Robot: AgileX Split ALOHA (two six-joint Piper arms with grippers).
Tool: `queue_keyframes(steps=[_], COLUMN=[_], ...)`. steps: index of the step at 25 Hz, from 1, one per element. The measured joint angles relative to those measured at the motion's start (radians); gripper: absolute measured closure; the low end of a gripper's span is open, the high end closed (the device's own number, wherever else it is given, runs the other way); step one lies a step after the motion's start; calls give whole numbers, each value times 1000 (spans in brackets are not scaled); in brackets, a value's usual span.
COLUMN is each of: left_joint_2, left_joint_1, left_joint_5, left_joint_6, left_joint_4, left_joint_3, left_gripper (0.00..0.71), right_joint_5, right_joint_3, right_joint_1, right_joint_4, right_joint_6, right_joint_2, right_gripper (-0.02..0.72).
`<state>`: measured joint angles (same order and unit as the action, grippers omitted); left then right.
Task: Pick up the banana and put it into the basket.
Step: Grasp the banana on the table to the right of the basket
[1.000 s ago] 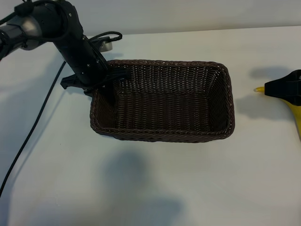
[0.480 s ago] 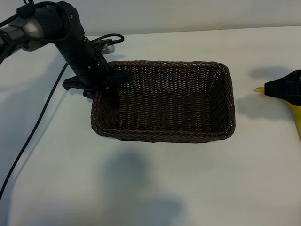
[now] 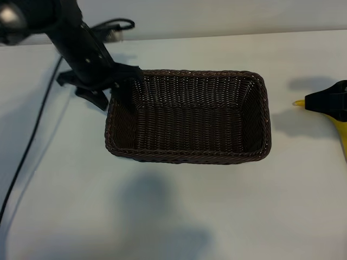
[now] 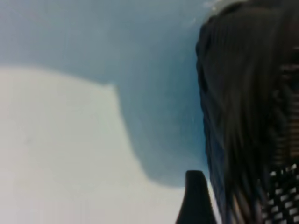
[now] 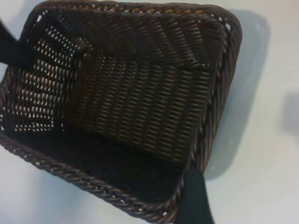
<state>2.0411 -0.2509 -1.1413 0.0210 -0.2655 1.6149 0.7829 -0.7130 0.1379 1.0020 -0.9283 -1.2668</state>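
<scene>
The dark-brown woven basket (image 3: 187, 157) (image 5: 140, 102) sits mid-table with nothing inside. At the right edge of the exterior view lies the yellow banana (image 3: 342, 136), its stem pointing toward the basket and its middle hidden under my right gripper (image 3: 321, 103). That gripper hangs above it, open; one finger (image 5: 196, 198) shows in the right wrist view, with no banana between the jaws. My left gripper (image 3: 115, 86) is open at the basket's back left corner. One of its fingers (image 4: 195, 200) stands just outside the basket wall (image 4: 243, 116).
A black cable (image 3: 32, 141) trails from the left arm across the table's left side. White table (image 3: 162, 216) spreads in front of the basket and between it and the banana.
My left gripper has opened off the basket's left rim and drawn back toward the far left. The basket, the banana and the right gripper have stayed put.
</scene>
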Motion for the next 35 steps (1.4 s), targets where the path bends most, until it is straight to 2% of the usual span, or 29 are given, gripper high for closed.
queue_keyframes(steps=[5,8,13,19,20,24,28,30,35], left_joint_2=[-107,-137,-141,-141,-141,-167,-253,-326,-547], left_joint_1=[1,17,118,267,279,286,278,276,276], left_joint_5=[-25,-29,-29,-33,-33,-33,-33,-33,-33], left_joint_6=[-29,-57,-98,-112,-113,-111,-111,-111,-110], left_joint_4=[146,241,351,417,421,425,423,423,424], left_joint_3=[0,0,0,0,0,-1,-29,-85,-331], left_gripper=[150,150,150,150,150,150,150,150,150], right_joint_5=[0,0,0,0,0,0,0,0,0], right_joint_3=[0,0,0,0,0,0,0,0,0], right_joint_1=[0,0,0,0,0,0,0,0,0], right_joint_4=[0,0,0,0,0,0,0,0,0], right_joint_6=[0,0,0,0,0,0,0,0,0], right_joint_2=[0,0,0,0,0,0,0,0,0], right_gripper=[154,154,154,154,154,154,154,154,154])
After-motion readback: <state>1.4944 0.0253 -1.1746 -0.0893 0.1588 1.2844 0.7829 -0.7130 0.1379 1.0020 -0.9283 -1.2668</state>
